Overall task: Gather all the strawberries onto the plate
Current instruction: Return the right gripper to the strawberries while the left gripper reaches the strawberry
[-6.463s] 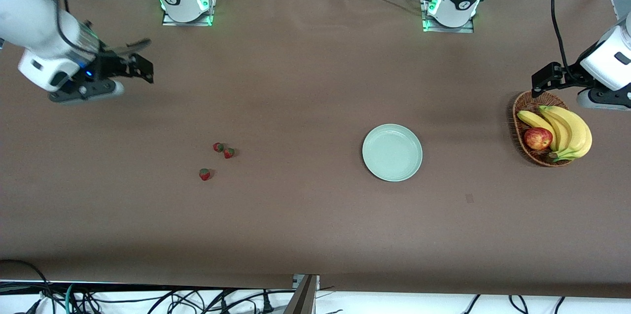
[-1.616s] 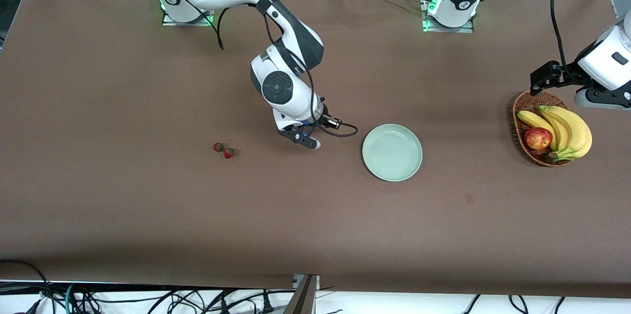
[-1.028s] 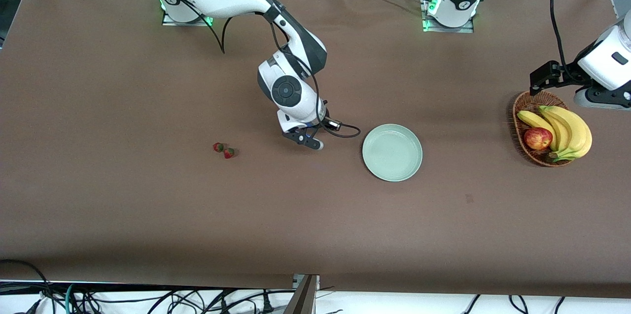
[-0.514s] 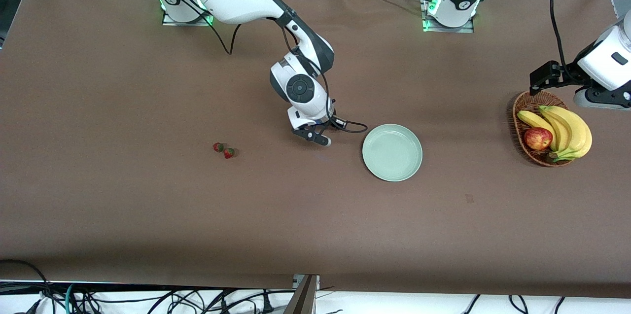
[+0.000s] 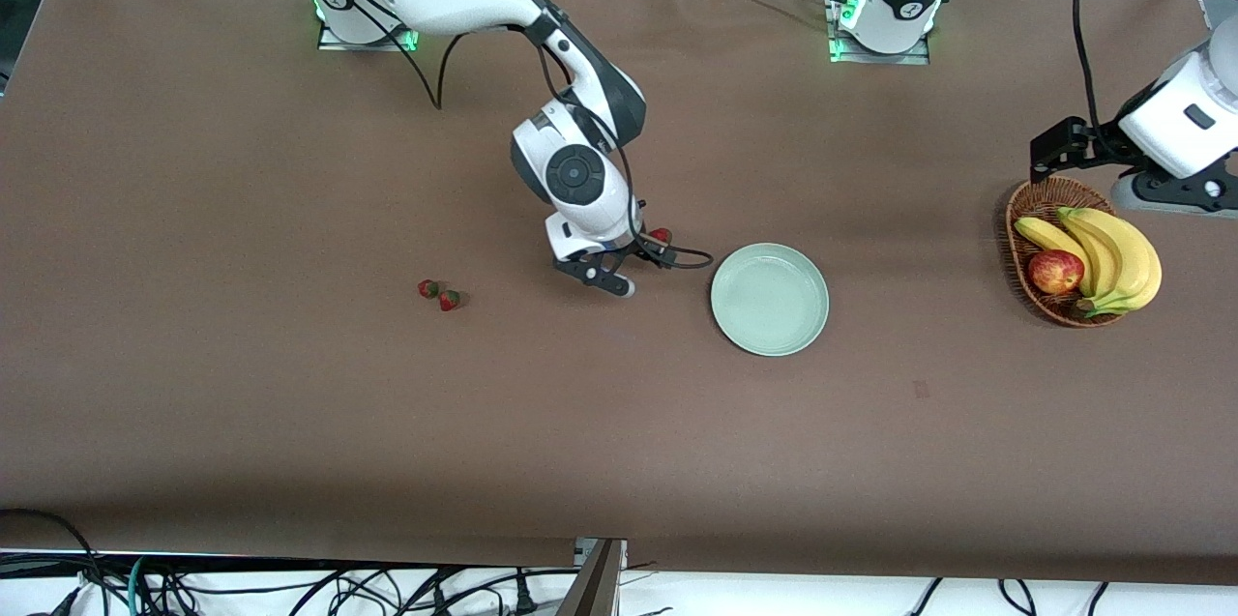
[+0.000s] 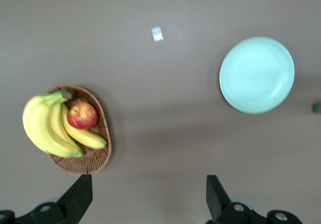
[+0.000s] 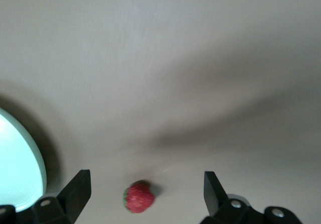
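The pale green plate lies empty at mid-table. One strawberry lies on the brown table just short of the plate's rim, toward the right arm's end. My right gripper is open just above it. In the right wrist view the strawberry lies loose between the spread fingers, with the plate's edge beside it. Two more strawberries lie together farther toward the right arm's end. My left gripper waits open and empty over the basket's edge; it shows in its own view.
A brown wicker basket with bananas and a red apple stands at the left arm's end; it also shows in the left wrist view. A small mark is on the table nearer the camera than the plate.
The right gripper carried one strawberry from the group toward the plate. It has now pulled back a little and stands open, with the strawberry on the table beside the plate. The left arm barely shifted.
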Robot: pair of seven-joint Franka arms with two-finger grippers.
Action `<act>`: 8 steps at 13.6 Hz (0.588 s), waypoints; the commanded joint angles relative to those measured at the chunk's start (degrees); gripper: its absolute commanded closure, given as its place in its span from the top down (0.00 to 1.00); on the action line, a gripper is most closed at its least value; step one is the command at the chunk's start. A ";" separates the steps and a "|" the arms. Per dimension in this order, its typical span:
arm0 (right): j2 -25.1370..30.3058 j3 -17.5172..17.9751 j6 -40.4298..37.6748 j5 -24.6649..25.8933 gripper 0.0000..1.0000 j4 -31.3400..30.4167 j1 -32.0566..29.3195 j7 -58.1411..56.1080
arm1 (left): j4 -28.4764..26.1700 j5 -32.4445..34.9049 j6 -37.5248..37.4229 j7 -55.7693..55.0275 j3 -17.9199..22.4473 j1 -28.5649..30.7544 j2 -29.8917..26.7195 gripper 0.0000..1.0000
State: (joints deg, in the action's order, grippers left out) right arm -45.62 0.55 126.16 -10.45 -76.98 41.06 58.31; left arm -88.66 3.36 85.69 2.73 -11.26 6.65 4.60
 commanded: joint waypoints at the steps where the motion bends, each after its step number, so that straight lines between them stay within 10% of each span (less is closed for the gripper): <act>1: 4.04 -4.40 -7.13 1.05 0.99 -1.07 -0.55 -9.67 | 0.33 -2.64 -3.94 -0.09 -0.60 -3.64 1.98 1.00; 8: 4.84 -17.86 -12.00 0.35 0.99 -5.80 -2.91 -39.93 | 0.15 -6.42 6.39 -36.52 -0.69 -18.24 11.91 1.00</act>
State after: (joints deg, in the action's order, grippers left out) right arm -41.61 -17.02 112.81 -9.97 -79.59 39.03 22.58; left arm -89.20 -0.94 88.64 -25.55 -12.50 -9.52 13.72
